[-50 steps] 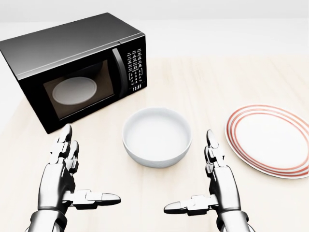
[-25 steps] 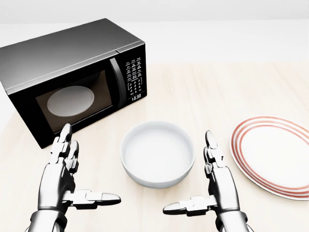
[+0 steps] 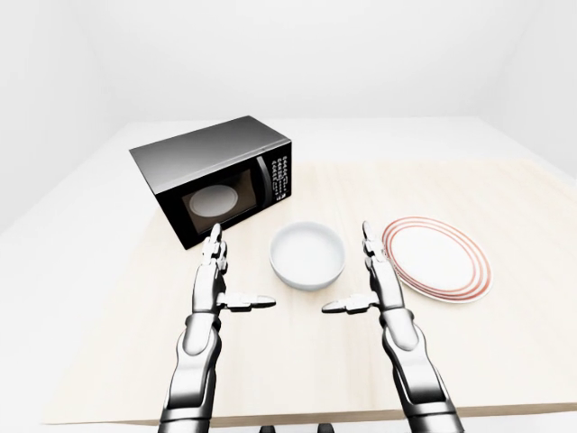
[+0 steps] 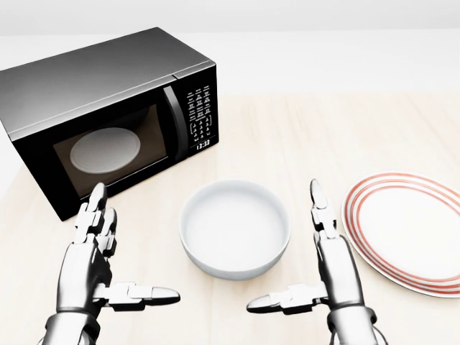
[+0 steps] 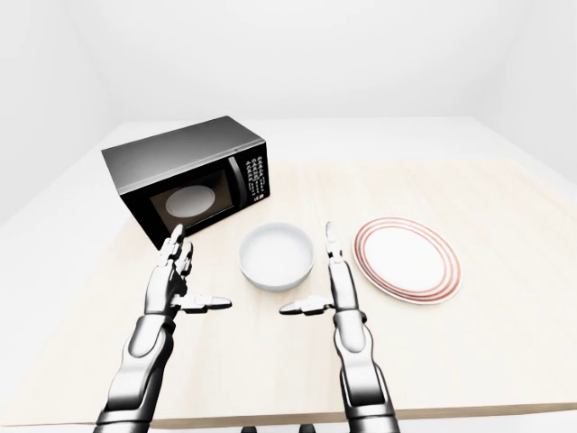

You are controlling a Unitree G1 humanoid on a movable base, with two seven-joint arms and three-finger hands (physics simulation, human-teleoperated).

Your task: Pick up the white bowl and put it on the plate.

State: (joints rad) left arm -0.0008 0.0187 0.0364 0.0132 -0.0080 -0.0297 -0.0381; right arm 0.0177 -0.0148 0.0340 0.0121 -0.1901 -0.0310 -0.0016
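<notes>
We see the bowl [image 4: 234, 228] on the table [image 3: 505, 189], plate [image 4: 407, 228] right of it, microwave [image 4: 108, 115] upper left. Left hand [image 4: 97, 262] and right hand [image 4: 323, 269] flank the bowl, fingers spread, touching nothing.

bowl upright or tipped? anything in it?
Upright and empty: the bowl sits rim-up on the table, its white inside bare.

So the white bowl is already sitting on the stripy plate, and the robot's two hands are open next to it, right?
Not quite. The white bowl is not on the red-striped plate yet. In the head view it sits on the wooden table, between the microwave and the plate, with bare table between them. The rest is right: the left hand and right hand are open on either side of the bowl.
</notes>
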